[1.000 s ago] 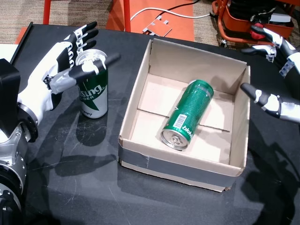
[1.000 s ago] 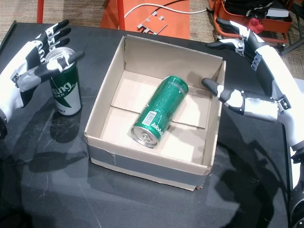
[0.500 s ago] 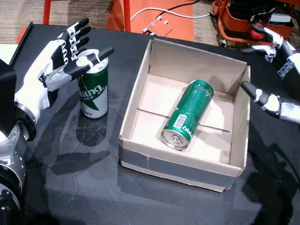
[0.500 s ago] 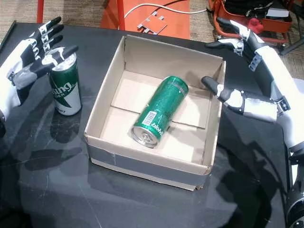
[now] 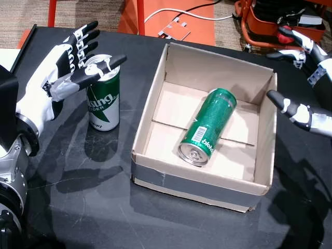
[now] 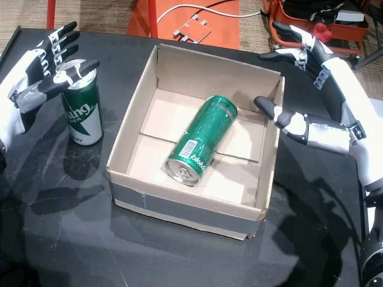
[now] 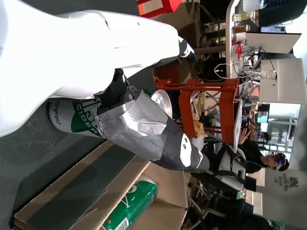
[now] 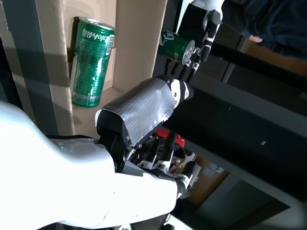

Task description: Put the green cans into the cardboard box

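Black and scuffed, the bench (image 5: 104, 207) carried a cardboard box (image 5: 194, 181) taped grey along its near wall, and inside it one green can (image 5: 206, 127) lay on its side, mouth toward the robot. Left of the box a second green can (image 5: 102, 98) stood upright on the bench. Around its top the left hand (image 5: 65, 65) was spread, fingers apart, thumb over the rim, gripping nothing. Beyond the box's right wall the right hand (image 6: 311, 89) hung open and empty. Farther back showed an orange frame (image 5: 129, 13) and carpet.
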You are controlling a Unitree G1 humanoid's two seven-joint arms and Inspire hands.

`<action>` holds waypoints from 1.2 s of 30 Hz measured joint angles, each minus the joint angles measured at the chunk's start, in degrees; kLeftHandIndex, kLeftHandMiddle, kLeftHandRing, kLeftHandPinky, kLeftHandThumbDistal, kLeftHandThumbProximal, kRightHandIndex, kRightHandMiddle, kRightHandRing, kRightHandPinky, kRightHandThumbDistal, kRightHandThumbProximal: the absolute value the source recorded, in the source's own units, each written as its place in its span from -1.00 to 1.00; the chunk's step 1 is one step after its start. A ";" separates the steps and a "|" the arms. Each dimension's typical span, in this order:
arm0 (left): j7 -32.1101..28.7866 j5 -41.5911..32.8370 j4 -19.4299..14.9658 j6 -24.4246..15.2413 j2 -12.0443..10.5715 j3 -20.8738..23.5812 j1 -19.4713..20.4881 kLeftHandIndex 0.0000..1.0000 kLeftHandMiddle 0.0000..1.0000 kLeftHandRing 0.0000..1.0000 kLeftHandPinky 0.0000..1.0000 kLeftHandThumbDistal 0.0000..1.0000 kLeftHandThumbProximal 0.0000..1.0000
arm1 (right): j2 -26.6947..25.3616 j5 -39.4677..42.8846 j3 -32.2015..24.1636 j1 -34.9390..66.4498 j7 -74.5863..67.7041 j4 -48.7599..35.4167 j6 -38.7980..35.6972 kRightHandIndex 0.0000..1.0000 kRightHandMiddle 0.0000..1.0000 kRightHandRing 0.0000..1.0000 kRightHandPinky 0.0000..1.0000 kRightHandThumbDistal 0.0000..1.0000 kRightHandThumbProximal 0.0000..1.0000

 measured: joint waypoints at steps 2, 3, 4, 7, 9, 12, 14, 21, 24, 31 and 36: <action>0.21 0.00 0.00 0.12 0.00 0.00 0.00 1.00 1.00 1.00 1.00 1.00 -0.35 | 0.00 0.00 -0.04 0.00 0.04 -0.04 0.00 0.90 0.48 0.39 0.81 0.67 0.26; 0.28 0.00 0.00 0.14 0.01 -0.01 0.00 1.00 1.00 1.00 1.00 1.00 -0.34 | 0.00 0.00 -0.05 0.00 0.04 -0.05 0.00 0.90 0.48 0.39 0.81 0.67 0.27; 0.33 0.01 0.00 0.15 0.01 -0.01 0.00 1.00 1.00 1.00 1.00 1.00 -0.34 | 0.00 0.00 -0.06 0.00 0.04 -0.04 0.00 0.90 0.48 0.39 0.81 0.67 0.27; 0.37 0.01 0.00 0.15 0.03 -0.02 0.00 1.00 1.00 1.00 1.00 1.00 -0.33 | 0.00 -0.02 -0.04 0.00 -0.14 -0.05 -0.02 0.88 0.48 0.38 0.81 0.69 0.30; 0.38 0.01 0.00 0.15 0.05 -0.02 0.00 1.00 1.00 1.00 1.00 1.00 -0.36 | 0.00 -0.03 -0.02 0.00 -0.62 -0.05 -0.02 0.88 0.47 0.38 0.81 0.69 0.30; 0.39 -0.01 0.00 0.15 0.05 0.01 0.01 1.00 1.00 1.00 1.00 1.00 -0.37 | 0.00 -0.07 0.03 0.00 -1.02 -0.07 -0.02 0.90 0.48 0.37 0.81 0.71 0.28; 0.36 -0.03 0.00 0.15 0.05 0.03 0.02 1.00 1.00 1.00 1.00 1.00 -0.38 | 0.00 -0.07 0.04 0.00 -1.02 -0.08 -0.02 0.93 0.51 0.38 0.81 0.73 0.25; 0.57 0.03 0.00 0.63 0.01 -0.15 0.23 1.00 1.00 1.00 1.00 1.00 -0.35 | 0.00 -0.03 0.04 -0.01 -0.80 -0.22 0.40 0.94 0.50 0.37 0.79 0.78 0.27; 0.82 0.35 0.00 0.79 -0.07 -0.56 0.95 1.00 1.00 1.00 1.00 1.00 -0.42 | 0.00 -0.04 0.05 -0.02 -0.85 -0.40 0.43 0.94 0.50 0.38 0.80 0.76 0.27; 2.87 5.17 0.08 0.73 -0.13 -5.29 2.22 1.00 1.00 1.00 1.00 1.00 -0.34 | 0.30 -0.06 0.16 -0.12 -0.94 -0.41 0.47 0.93 0.51 0.38 0.80 0.75 0.25; 5.03 7.88 0.09 0.67 -0.02 -7.78 3.03 1.00 1.00 1.00 1.00 1.00 -0.26 | 0.32 -0.11 0.25 -0.13 -1.51 -0.41 0.55 0.93 0.49 0.38 0.80 0.73 0.23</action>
